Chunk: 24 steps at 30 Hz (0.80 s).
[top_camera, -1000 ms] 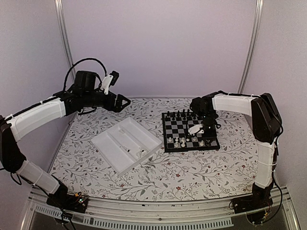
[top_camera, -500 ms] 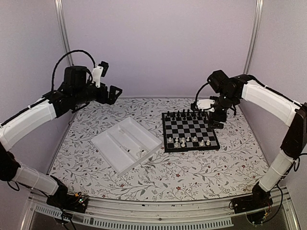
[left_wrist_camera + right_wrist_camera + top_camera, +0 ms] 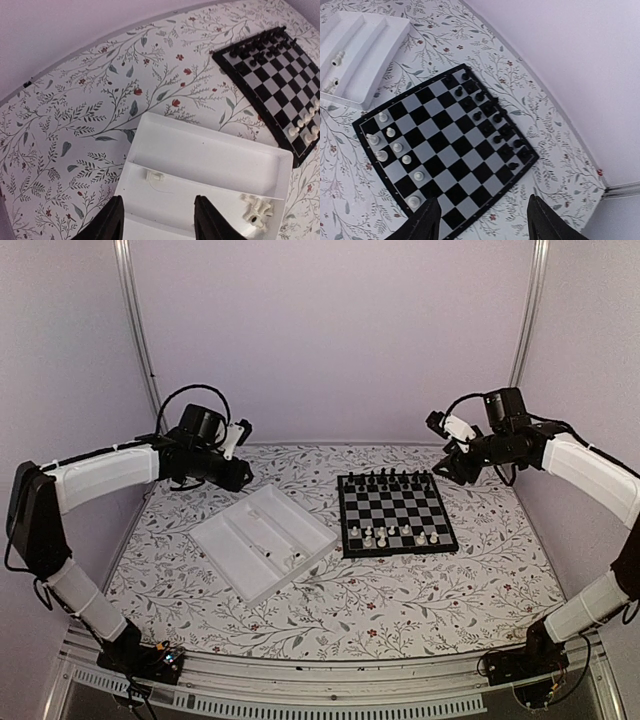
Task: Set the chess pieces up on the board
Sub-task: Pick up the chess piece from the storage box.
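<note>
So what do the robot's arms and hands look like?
Both are long white shells linked by chunky black joints. The left arm and the right arm each have a thin black cable looping over the wrist, beside a small white camera mount. The left hand and the right hand each end in two black fingers.

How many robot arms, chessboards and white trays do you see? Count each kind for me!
robot arms: 2, the left arm and the right arm
chessboard: 1
white tray: 1
total: 4
</note>
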Each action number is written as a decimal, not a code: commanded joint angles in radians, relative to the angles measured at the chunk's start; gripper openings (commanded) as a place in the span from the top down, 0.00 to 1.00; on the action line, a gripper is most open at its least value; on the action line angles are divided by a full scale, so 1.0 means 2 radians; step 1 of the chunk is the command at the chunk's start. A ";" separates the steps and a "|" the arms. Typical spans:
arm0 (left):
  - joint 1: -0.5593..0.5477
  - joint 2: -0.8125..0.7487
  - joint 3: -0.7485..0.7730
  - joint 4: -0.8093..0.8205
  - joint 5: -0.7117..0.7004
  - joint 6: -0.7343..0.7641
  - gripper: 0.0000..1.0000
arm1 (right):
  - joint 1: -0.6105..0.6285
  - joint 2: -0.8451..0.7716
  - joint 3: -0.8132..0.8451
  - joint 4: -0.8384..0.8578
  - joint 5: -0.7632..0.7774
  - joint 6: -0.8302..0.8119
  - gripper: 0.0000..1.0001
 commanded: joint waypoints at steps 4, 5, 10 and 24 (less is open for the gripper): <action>0.035 0.115 0.042 -0.061 0.121 0.008 0.64 | 0.002 0.044 -0.016 0.002 -0.134 0.031 0.46; 0.037 0.131 0.050 -0.065 0.124 0.007 0.64 | 0.002 0.048 -0.014 -0.001 -0.140 0.031 0.47; 0.052 0.188 0.078 -0.072 0.127 0.013 0.65 | 0.003 0.074 -0.004 -0.012 -0.168 0.035 0.50; 0.072 0.244 0.113 -0.085 0.113 0.030 0.73 | 0.003 0.101 0.003 -0.021 -0.175 0.032 0.51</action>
